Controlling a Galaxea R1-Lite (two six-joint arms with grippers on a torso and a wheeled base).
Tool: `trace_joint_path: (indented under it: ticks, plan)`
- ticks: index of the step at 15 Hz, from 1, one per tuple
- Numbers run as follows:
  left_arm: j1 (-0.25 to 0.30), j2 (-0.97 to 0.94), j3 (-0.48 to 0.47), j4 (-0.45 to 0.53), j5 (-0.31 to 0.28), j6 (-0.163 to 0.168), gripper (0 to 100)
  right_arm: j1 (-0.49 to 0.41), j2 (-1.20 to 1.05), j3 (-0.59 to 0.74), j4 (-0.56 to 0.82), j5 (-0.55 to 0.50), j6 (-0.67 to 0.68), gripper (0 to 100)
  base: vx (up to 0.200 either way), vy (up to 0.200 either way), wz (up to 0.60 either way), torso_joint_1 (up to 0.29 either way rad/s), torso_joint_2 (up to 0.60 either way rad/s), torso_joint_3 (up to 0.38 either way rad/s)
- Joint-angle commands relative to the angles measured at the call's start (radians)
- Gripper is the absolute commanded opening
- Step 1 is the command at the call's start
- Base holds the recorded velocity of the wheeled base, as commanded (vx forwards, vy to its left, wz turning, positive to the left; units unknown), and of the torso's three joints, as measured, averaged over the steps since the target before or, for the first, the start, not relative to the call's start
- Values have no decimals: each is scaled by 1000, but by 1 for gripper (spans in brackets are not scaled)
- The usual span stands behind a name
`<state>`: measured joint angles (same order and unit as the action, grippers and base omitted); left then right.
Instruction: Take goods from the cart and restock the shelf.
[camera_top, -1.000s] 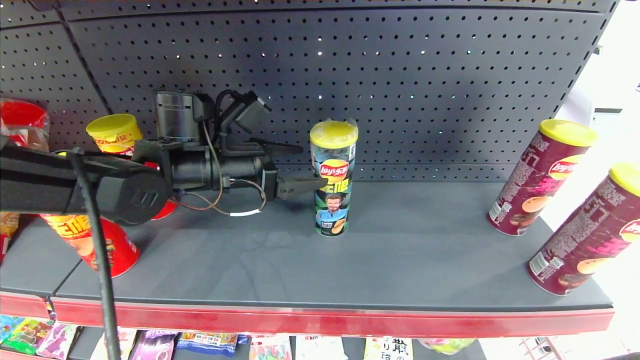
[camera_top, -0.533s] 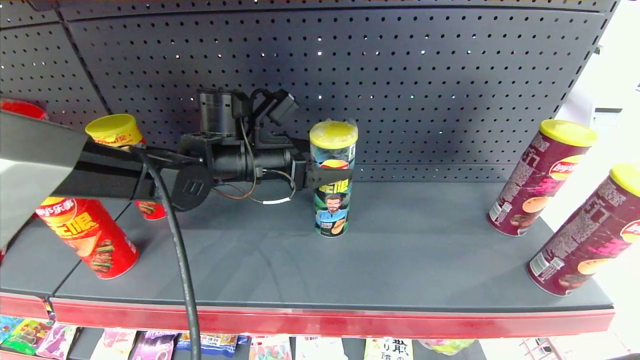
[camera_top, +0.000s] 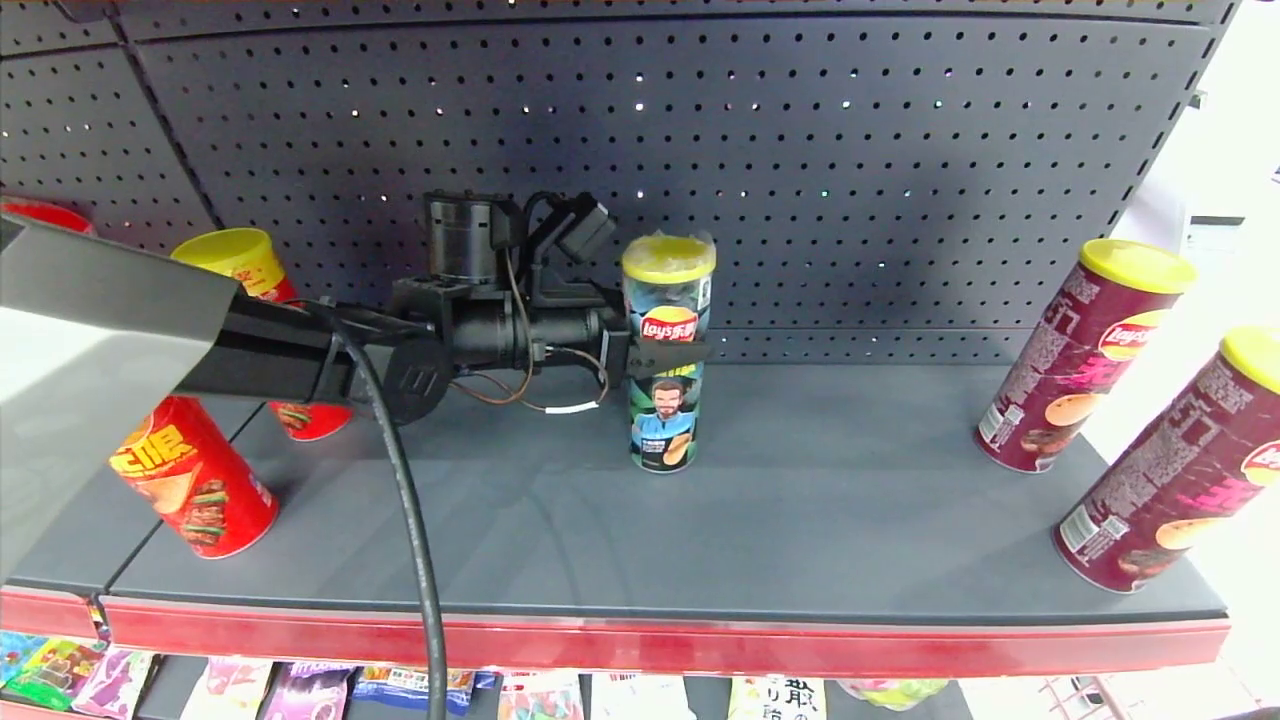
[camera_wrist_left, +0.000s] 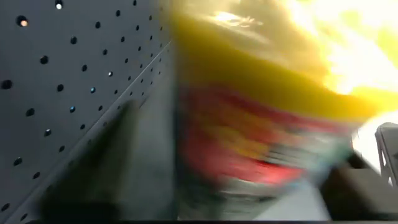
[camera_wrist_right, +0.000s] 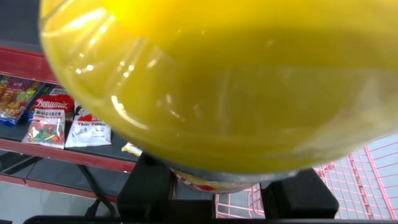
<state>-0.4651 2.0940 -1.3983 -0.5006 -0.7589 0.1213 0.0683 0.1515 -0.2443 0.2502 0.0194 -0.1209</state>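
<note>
A tall chips can (camera_top: 667, 400) with a yellow lid stands upright mid-shelf on the grey shelf board (camera_top: 820, 520). My left gripper (camera_top: 668, 352) comes in from the left and is closing around this can at mid-height, one finger crossing its front. The left wrist view has the same can (camera_wrist_left: 261, 124) blurred and very close, with the left gripper (camera_wrist_left: 236, 165) on either side of it. In the right wrist view a second yellow-lidded chips can (camera_wrist_right: 217, 81) sits in my right gripper (camera_wrist_right: 221, 186), which is shut on it.
Two red cans (camera_top: 195, 480) (camera_top: 240, 265) stand at the shelf's left, and two maroon cans (camera_top: 1085, 355) (camera_top: 1170, 465) at its right. Pegboard backs the shelf. Snack bags (camera_top: 540, 690) lie on the lower shelf. The red cart (camera_wrist_right: 367, 180) is below my right gripper.
My left arm has moved right along the shelf. Its fingers went from just left of the middle can to around it, and the can has shifted slightly.
</note>
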Motion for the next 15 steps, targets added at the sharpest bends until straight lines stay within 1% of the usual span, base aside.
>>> trace_joint_path:
  ticks: [1,4,5,6,7,8,9,10,12,13,14,15]
  plan:
    - [-3,-5,2,-1,1,0,0,1,0,0,0,1,0,0,0,0,0,0,0,0]
    - [-7,-71,67,1,3,0,0,1,0,2,0,2,0,0,0,0,0,0,0,0]
    - [-10,-117,120,1,4,0,0,1,0,2,0,2,0,0,0,0,0,0,0,0]
    - [-23,-192,209,-1,10,0,0,1,-1,2,0,4,0,0,0,0,0,0,0,0]
    - [-27,-241,268,-1,16,0,0,1,-1,2,0,4,0,0,0,0,0,0,0,0]
    - [-37,-301,335,-1,32,1,0,1,-1,2,-2,5,1,0,0,0,0,0,0,0]
    - [-40,-327,369,-3,43,3,0,1,-1,2,-2,5,1,0,0,0,0,0,0,0]
    - [-50,-385,444,-7,58,6,0,1,-3,2,-3,5,1,0,0,0,0,0,0,0]
    - [-84,-427,518,-52,73,8,0,2,-3,2,-3,7,3,0,0,0,0,0,0,0]
    - [-104,-428,541,-84,105,8,0,2,-3,3,-5,7,3,0,0,0,0,0,0,0]
    - [-124,-424,562,-122,125,6,0,2,-3,3,-5,7,3,0,0,0,0,0,0,0]
    - [-133,-419,582,-148,128,6,0,2,-3,3,-6,7,3,0,0,0,0,0,0,0]
